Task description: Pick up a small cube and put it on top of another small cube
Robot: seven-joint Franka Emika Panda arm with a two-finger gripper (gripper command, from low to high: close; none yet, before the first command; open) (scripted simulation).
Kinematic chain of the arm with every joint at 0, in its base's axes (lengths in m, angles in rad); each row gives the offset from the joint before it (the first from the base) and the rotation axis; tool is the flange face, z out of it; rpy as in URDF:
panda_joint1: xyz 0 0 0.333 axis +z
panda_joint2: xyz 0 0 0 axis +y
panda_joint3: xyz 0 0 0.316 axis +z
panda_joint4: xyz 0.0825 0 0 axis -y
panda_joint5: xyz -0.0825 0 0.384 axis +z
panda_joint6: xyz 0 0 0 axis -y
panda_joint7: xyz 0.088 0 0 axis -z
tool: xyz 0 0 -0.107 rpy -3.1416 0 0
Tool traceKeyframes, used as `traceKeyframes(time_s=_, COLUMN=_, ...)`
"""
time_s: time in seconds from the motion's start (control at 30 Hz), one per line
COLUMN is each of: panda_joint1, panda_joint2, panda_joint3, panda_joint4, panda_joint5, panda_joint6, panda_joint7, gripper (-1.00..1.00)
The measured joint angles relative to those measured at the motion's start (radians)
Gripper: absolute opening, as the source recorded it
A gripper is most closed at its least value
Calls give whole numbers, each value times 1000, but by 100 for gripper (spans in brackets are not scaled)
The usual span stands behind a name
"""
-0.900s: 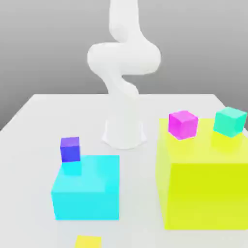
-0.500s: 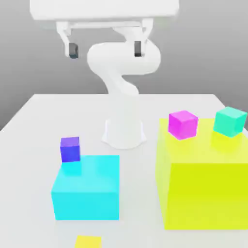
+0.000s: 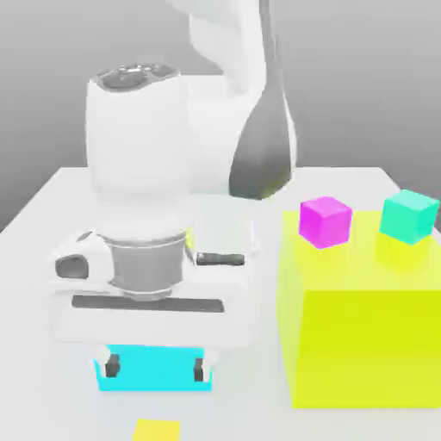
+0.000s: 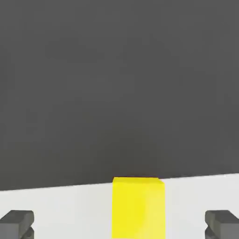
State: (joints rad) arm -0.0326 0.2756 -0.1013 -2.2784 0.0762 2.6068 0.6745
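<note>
The small yellow cube (image 3: 157,429) sits on the white surface (image 3: 34,215) at the near edge of the exterior view, in front of the large cyan block (image 3: 155,372). In the hand view the small yellow cube (image 4: 138,207) is a plain, bright, evenly coloured block with sharp edges and no markings, resting close to the border of the surface (image 4: 56,205), with dark background beyond.

The gripper (image 3: 155,369) hangs low over the cyan block, pointing down, its two dark fingertips (image 3: 112,368) spread wide in front of the block's face. In the hand view the fingers (image 4: 17,223) stand far apart on either side of the yellow cube and hold nothing; the cube lies between them, well clear of both.

The small teal cube (image 3: 410,215) rests on top of the large yellow block (image 3: 362,336), at the exterior view's right, near the far corner. It is plain and smooth. The small magenta cube (image 3: 326,221) stands on the same block, apart from the teal one.
</note>
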Motion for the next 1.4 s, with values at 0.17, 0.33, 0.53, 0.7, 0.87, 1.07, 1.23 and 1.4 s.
traceKeyframes(time_s=0.17, panda_joint1=-21, panda_joint2=181, panda_joint3=14, panda_joint4=22, panda_joint5=16, panda_joint6=104, panda_joint7=-17, gripper=0)
traceKeyframes(time_s=0.33, panda_joint1=-29, panda_joint2=236, panda_joint3=24, panda_joint4=33, panda_joint5=25, panda_joint6=148, panda_joint7=-23, gripper=-100)
traceKeyframes(time_s=0.53, panda_joint1=-21, panda_joint2=177, panda_joint3=14, panda_joint4=21, panda_joint5=14, panda_joint6=100, panda_joint7=-16, gripper=-100)
traceKeyframes(time_s=0.7, panda_joint1=18, panda_joint2=34, panda_joint3=29, panda_joint4=-5, panda_joint5=4, panda_joint6=-18, panda_joint7=8, gripper=-100)
traceKeyframes(time_s=0.87, panda_joint1=105, panda_joint2=-142, panda_joint3=129, panda_joint4=-36, panda_joint5=2, panda_joint6=-163, panda_joint7=-42, gripper=-100)
traceKeyframes(time_s=1.07, panda_joint1=264, panda_joint2=-360, panda_joint3=216, panda_joint4=-78, panda_joint5=13, panda_joint6=-337, panda_joint7=-152, gripper=-100)
traceKeyframes(time_s=1.23, panda_joint1=366, panda_joint2=-543, panda_joint3=290, panda_joint4=-113, panda_joint5=25, panda_joint6=-481, panda_joint7=-260, gripper=-100)
traceKeyframes(time_s=1.4, panda_joint1=483, panda_joint2=-715, panda_joint3=345, panda_joint4=-149, panda_joint5=43, panda_joint6=-612, panda_joint7=-395, gripper=-100)
